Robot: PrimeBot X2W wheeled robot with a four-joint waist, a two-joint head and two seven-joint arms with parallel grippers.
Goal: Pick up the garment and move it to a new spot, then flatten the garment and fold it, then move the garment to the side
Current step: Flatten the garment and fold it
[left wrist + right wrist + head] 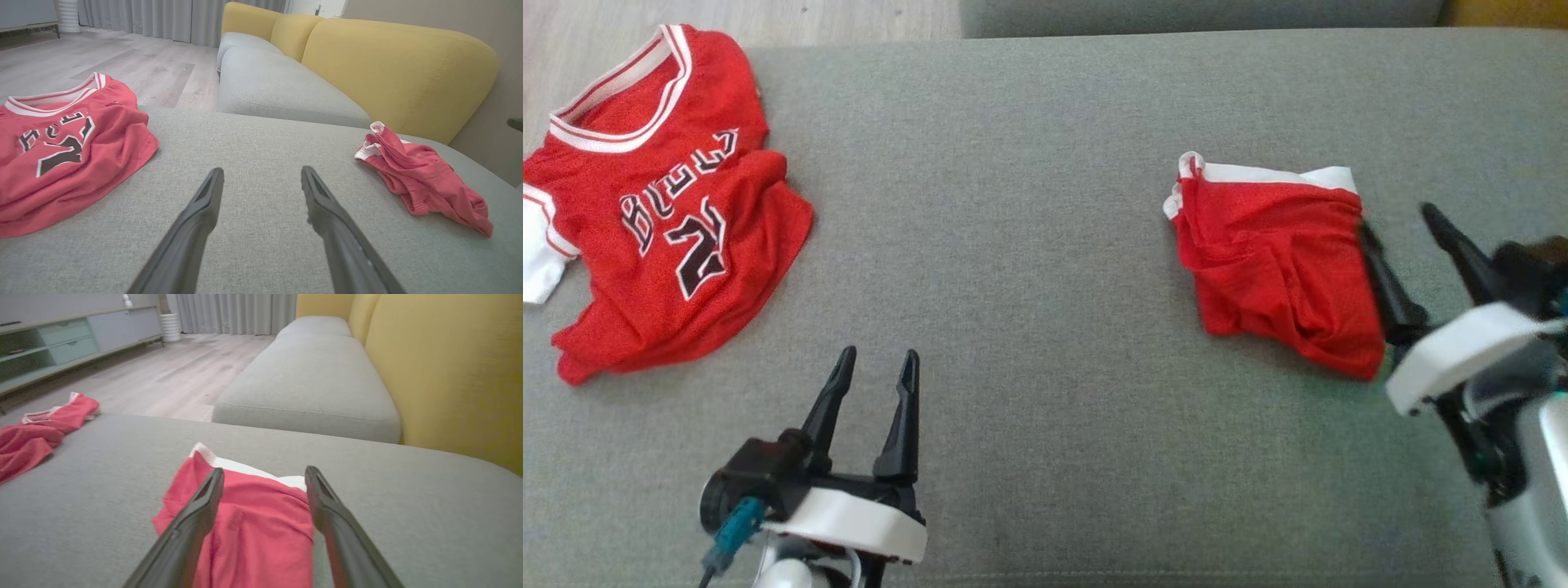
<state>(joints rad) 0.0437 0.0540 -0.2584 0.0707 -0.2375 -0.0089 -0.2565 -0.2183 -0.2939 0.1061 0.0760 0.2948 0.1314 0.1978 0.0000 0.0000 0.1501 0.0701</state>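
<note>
Black over red: find the right gripper [264, 470] at the right edge of the head view, fingers [192, 526] spread apart and holding nothing, one laid along the right-hand edge of the folded garment [1274, 253], the other out over bare grey. Hard to tell contact from a mere hover for that nearer finger.

Judging by the rumpled packet with its white band along the top, take the fold as still being worked on and the move to the side as the step to follow. To do it well:

- Slide one finger under all the layers at that edge, not just the top one.
- Close firmly on the whole stack.
- Lift only enough to clear the sofa cushion [1045, 204].
- Carry level and set down flat before letting go, so as not to shake the fold loose.
- Avoid gripping at the rumpled corner at the lower right of the packet.

Leave the left gripper [880, 353] be, low in the frame and left of centre, fingers parted and empty over the grey. Steer clear of the red jersey [662, 212] crumpled at the upper left, well apart from the packet.
</note>
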